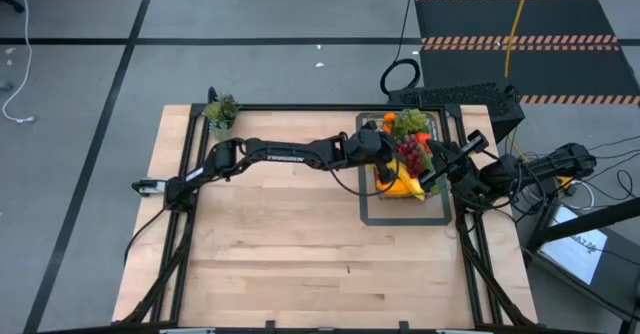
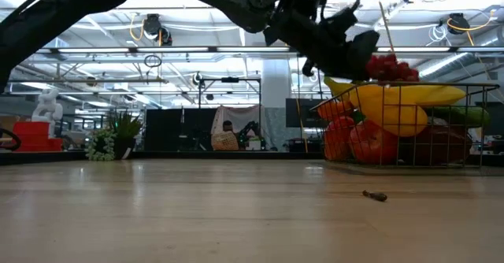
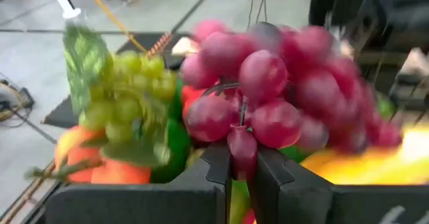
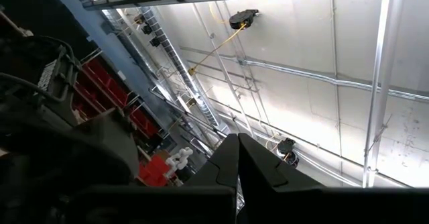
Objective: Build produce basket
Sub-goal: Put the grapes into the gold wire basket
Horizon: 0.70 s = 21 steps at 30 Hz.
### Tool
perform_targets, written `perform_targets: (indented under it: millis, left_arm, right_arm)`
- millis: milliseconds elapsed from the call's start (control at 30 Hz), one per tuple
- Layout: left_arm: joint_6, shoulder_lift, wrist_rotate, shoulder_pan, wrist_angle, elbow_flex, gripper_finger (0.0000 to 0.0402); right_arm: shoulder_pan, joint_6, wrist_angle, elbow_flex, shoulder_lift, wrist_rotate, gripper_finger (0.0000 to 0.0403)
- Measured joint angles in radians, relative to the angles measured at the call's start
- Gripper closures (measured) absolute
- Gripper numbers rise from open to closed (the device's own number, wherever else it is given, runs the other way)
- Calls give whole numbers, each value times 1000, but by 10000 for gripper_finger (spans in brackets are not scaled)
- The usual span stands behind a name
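Over wire-mesh basket [image 2: 472, 121], left hand [image 3: 242, 177] apparently pinches glossy grapes [image 3: 275, 96].

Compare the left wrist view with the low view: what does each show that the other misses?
Only the left wrist view shows the left tool shut on a grape of the purple grape bunch, and the green grape bunch beside it. Only the low view shows the dark grey wire-mesh basket's side. Both show the purple grapes and the yellow banana.
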Motion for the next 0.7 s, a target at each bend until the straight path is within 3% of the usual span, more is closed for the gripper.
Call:
perform_targets:
  millis: [233,567,700]
  left_arm:
    - [119,0,-37,2,-55,-1,371]
    - [172,-27,-112,-6,-176,-1,369]
    - [171,-41,-113,-7,-210,-1,342]
  right_arm:
    - [0,0,0,0,0,0,403]
    - [0,0,0,0,0,0,403]
    - [0,0,-1,0,0,0,403]
